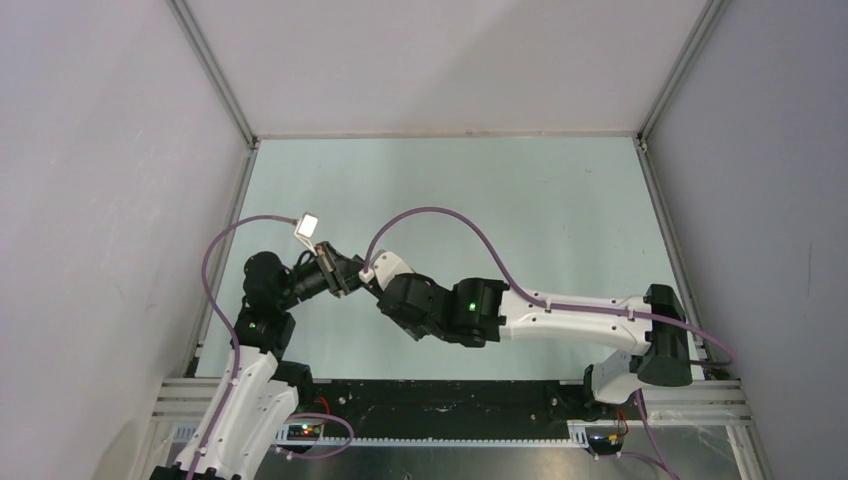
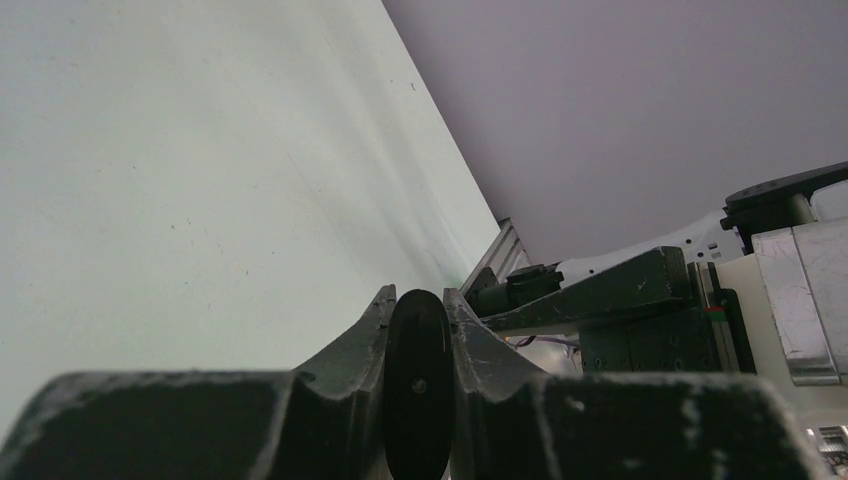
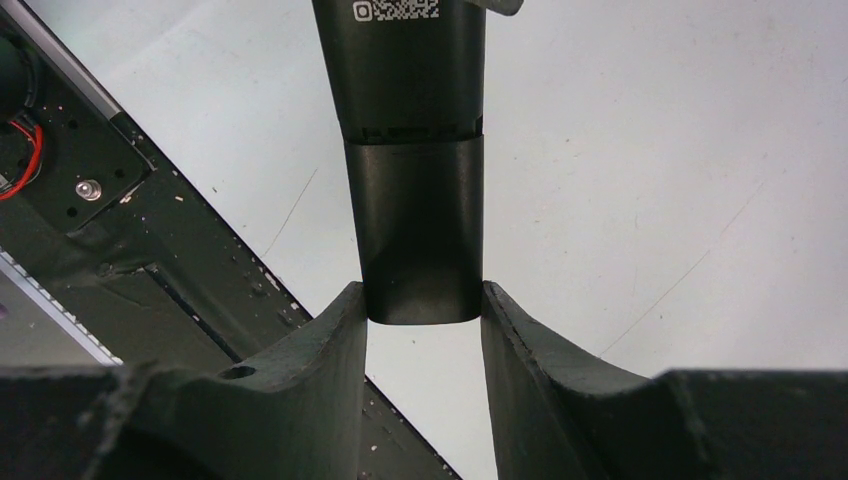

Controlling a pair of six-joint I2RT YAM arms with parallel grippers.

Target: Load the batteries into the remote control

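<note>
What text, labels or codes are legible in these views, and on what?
No readable words or numbers in any view.
QR code: on the remote control, cut off by the top edge of the right wrist view; a code only, no text beside it.
White tag, top view: too small to read.
Left wrist view: no text.

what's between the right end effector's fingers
The end of the remote control, filling the right end effector from finger to finger with no visible gap; the right wrist view shows it.

White arm links [image 1: 570,325], black joints [image 1: 440,305], purple cables [image 1: 430,210], green lights [image 1: 470,297], dark scuffed end effector fingers [image 3: 300,390].
</note>
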